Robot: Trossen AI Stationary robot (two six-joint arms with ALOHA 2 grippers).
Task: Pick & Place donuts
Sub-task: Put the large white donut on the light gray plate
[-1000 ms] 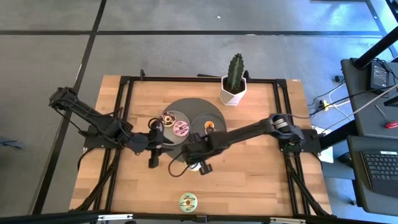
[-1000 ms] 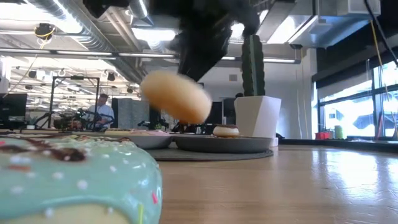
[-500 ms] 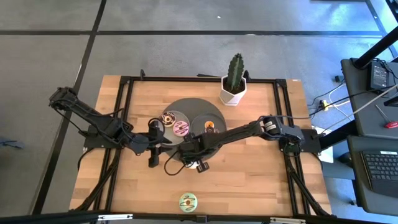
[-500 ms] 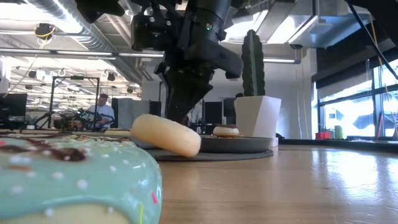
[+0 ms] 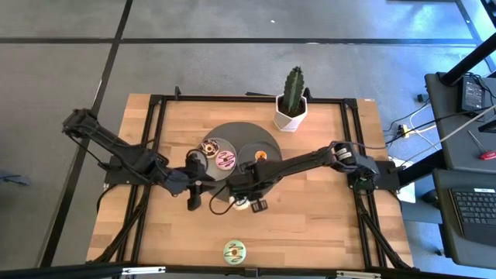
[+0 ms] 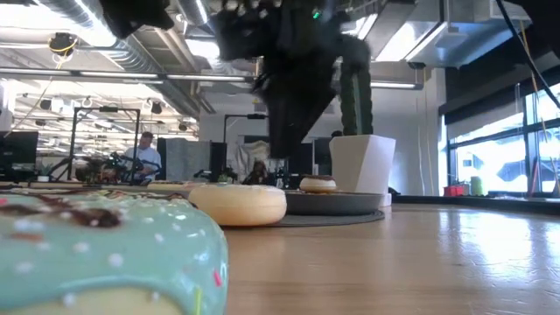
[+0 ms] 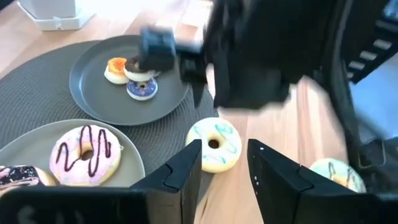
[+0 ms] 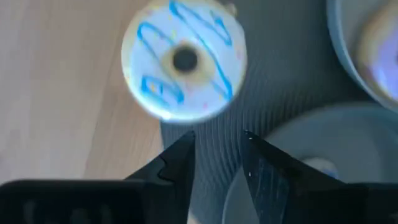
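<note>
A white donut with blue squiggles (image 8: pixel 183 59) lies flat, half on the near rim of the round dark mat (image 8: pixel 280 81) and half on the wood; in the high view this donut (image 5: pixel 241 203) sits beside my open right gripper (image 5: pixel 254 204), which hovers just above it (image 6: pixel 293 122). A pink donut (image 5: pixel 226 160) and a brown one (image 5: pixel 210 146) rest on the left grey plate, and mini donuts (image 5: pixel 261 156) on the right plate. A green donut (image 5: pixel 234 249) lies near the table's near edge. My open left gripper (image 5: pixel 193 201) waits to the left of the mat.
A cactus in a white pot (image 5: pixel 291 108) stands behind the mat, toward the far edge. Black frame rails (image 5: pixel 147 155) run along both sides of the table. Bare wood (image 5: pixel 310 225) lies on the near right. My right arm (image 7: pixel 273 50) crosses in front of the left wrist camera.
My right gripper carried the white and blue donut down from the air, tilted, set it on the mat's near rim, let go and rose. The donut went from hanging tilted to lying flat. The left arm stayed roughly where it was.
</note>
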